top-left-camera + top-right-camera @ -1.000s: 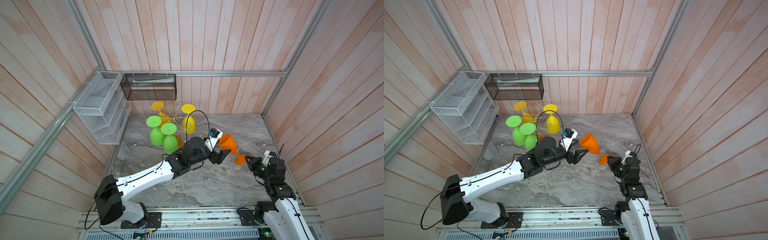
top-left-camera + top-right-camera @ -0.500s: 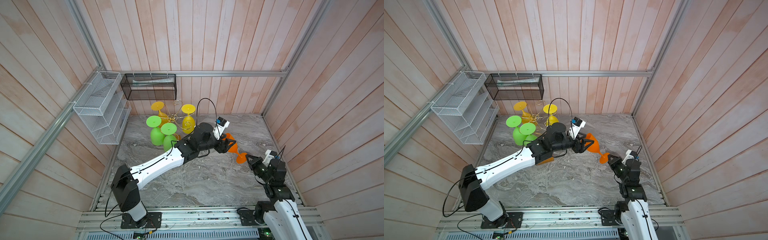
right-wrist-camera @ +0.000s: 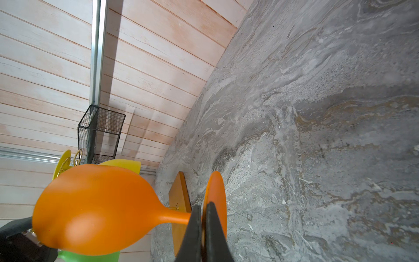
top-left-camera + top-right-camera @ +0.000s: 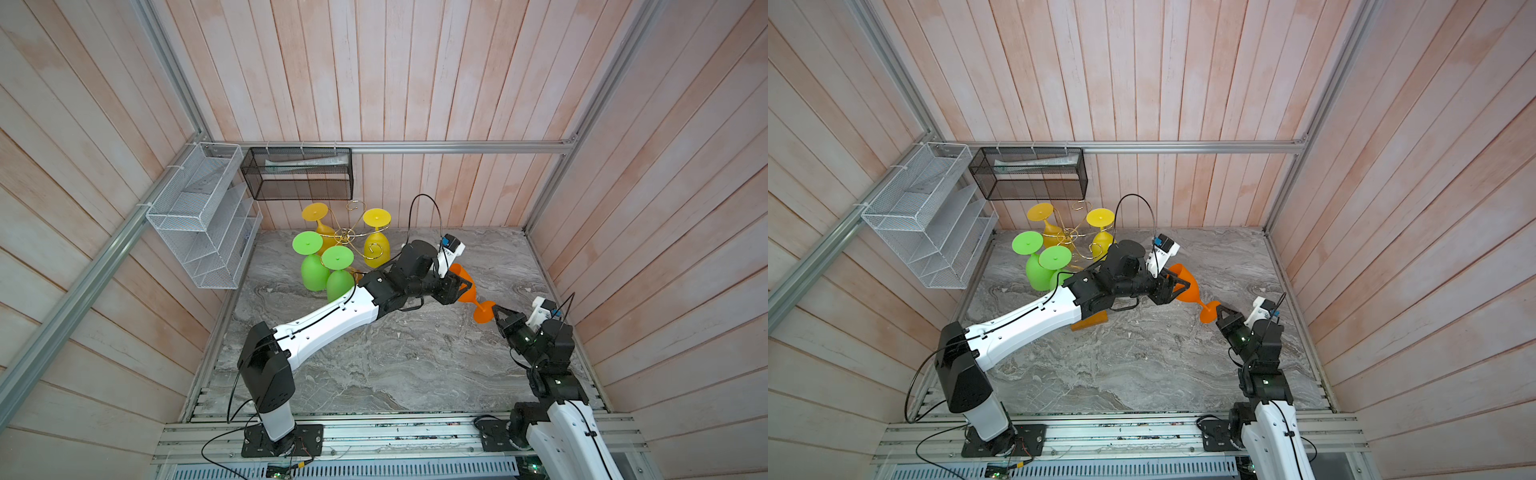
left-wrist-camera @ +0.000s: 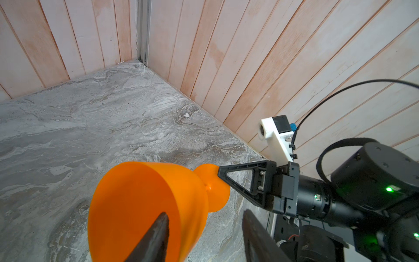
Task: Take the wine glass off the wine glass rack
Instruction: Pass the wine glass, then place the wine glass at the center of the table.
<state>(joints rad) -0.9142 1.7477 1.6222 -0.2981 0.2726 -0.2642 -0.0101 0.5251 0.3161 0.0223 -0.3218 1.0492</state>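
Pinching wine glass (image 3: 95,208) foot: right tool (image 3: 203,206); left tool (image 5: 205,213) spread, one finger (image 5: 156,233) inside bowl.

Left arm (image 4: 332,318) stretched far across toward right side. Left gripper (image 4: 460,286) jaws apart, straddling bowl wall of orange wine glass (image 3: 95,204), one finger inside. Right arm (image 4: 540,345) folded upright, right gripper (image 4: 495,311) pinched tight on glass foot.

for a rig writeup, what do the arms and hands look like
The left arm and right arm have white shells and black joint housings. The left hand and right hand have black triangular open-frame fingers. Each wrist carries a white camera bracket with a blue plug and a thin black cable. Green lights dot the right arm.
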